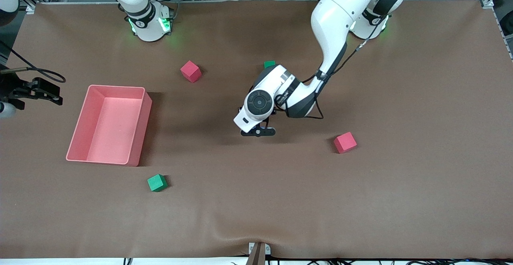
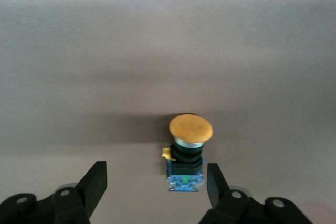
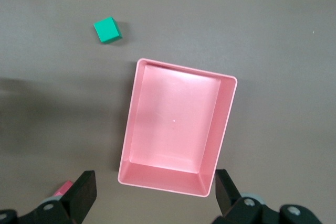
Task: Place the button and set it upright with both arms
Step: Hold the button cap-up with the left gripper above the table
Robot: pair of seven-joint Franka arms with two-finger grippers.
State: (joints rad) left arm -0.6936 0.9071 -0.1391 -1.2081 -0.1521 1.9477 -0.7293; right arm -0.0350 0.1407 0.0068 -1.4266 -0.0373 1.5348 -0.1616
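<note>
The button point(image 2: 189, 153) rests on the brown table in the left wrist view, with its round orange cap pointing away from the fingers and its bluish end toward them. My left gripper point(image 2: 156, 170) is open and above the table, and the button lies below and beyond its fingers point(image 2: 214, 182). In the front view the left gripper point(image 1: 258, 131) is at the table's middle and the left arm hides the button. My right gripper point(image 1: 54, 96) is open and empty, up in the air at the right arm's end, and it also shows in the right wrist view point(image 3: 153, 182).
A pink bin point(image 1: 140, 112), also in the right wrist view point(image 3: 227, 114), stands toward the right arm's end. Red cubes point(image 1: 190, 71) point(image 1: 345, 142) and green cubes point(image 1: 156, 183) point(image 1: 269, 63) lie scattered. One green cube point(image 3: 107, 30) shows beside the bin.
</note>
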